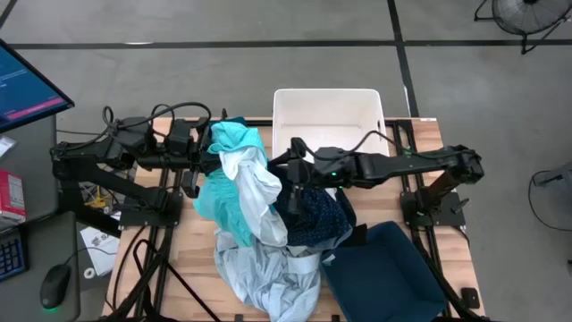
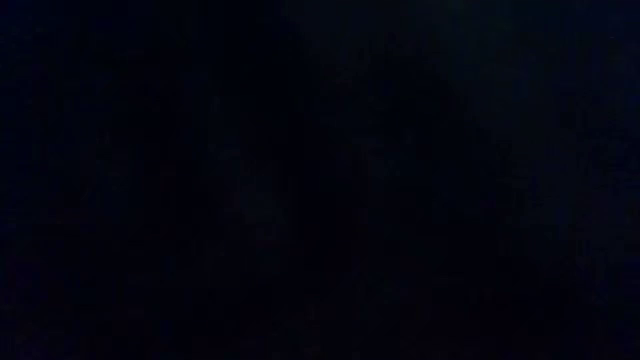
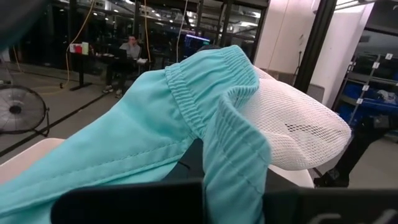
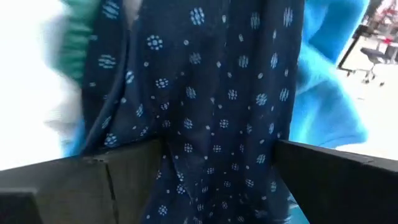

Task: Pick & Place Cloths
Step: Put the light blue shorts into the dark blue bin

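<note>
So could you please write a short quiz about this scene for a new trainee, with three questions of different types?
1. True or false: the white tub already holds cloths.
2. Which cloth hangs between the right gripper's fingers?
A. the turquoise shorts
B. the navy dotted cloth
C. the pale blue-grey cloth
3. Fill in: the left gripper is holding the ______ shorts with white mesh lining.

Key:
1. False; the tub's inside looks bare.
2. B, the navy dotted cloth.
3. Turquoise; the turquoise shorts are pinched between its fingers.
</note>
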`<state>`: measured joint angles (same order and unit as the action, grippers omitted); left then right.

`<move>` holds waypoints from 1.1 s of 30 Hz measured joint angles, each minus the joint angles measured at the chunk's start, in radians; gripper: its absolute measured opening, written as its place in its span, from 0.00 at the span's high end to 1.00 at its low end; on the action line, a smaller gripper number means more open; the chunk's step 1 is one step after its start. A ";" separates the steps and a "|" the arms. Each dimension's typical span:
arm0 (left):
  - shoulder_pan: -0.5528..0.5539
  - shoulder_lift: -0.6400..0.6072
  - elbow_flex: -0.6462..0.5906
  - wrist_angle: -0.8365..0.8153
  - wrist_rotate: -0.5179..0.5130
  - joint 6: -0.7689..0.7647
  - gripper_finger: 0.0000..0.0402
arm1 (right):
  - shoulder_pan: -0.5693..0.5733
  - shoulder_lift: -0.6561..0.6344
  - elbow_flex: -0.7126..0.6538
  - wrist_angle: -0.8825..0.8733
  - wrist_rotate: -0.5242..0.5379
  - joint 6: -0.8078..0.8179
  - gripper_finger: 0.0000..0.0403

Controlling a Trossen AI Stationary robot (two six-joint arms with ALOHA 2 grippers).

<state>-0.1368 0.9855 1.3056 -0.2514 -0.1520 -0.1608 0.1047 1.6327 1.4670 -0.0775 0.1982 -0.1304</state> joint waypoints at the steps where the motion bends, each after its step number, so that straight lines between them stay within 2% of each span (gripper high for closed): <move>1: 0.000 0.002 0.000 -0.003 0.000 0.000 0.98 | -0.005 0.013 0.000 0.010 0.000 0.014 0.24; 4: 0.000 0.012 0.000 -0.002 0.004 0.000 0.99 | -0.015 0.044 0.000 0.039 -0.001 0.027 0.28; 6: 0.000 0.012 0.000 -0.007 0.007 0.000 0.99 | -0.016 0.047 -0.001 0.037 -0.009 0.027 0.37; 8: 0.000 0.012 0.000 0.000 0.011 -0.001 0.98 | -0.016 0.045 0.000 0.044 -0.039 0.027 0.51; 11: 0.000 0.014 0.000 -0.001 0.011 -0.001 0.97 | -0.022 0.044 0.000 0.044 -0.092 0.027 0.85; 12: 0.000 0.015 0.000 0.000 0.011 -0.001 0.97 | -0.023 0.044 0.000 0.043 -0.099 0.027 0.92; 13: 0.000 0.015 0.000 0.000 0.011 -0.001 0.97 | -0.021 0.044 0.000 0.043 -0.096 0.033 0.95; 16: 0.000 0.015 0.000 0.001 0.012 -0.004 0.97 | -0.022 0.033 0.000 0.019 -0.084 0.094 0.98; 21: -0.007 -0.003 0.000 0.014 0.085 -0.008 0.94 | -0.022 -0.002 -0.001 -0.118 0.069 0.148 0.99; 24: -0.020 -0.028 0.001 0.012 0.090 -0.023 0.91 | -0.022 -0.029 -0.001 -0.212 0.113 0.167 0.99; 33: -0.036 -0.124 0.001 0.016 0.108 -0.086 0.80 | 0.012 -0.043 0.000 -0.483 0.125 0.268 1.00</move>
<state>-0.1730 0.8618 1.3067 -0.2357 -0.0444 -0.2468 0.1167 1.5899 1.4666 -0.5605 0.3233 0.1374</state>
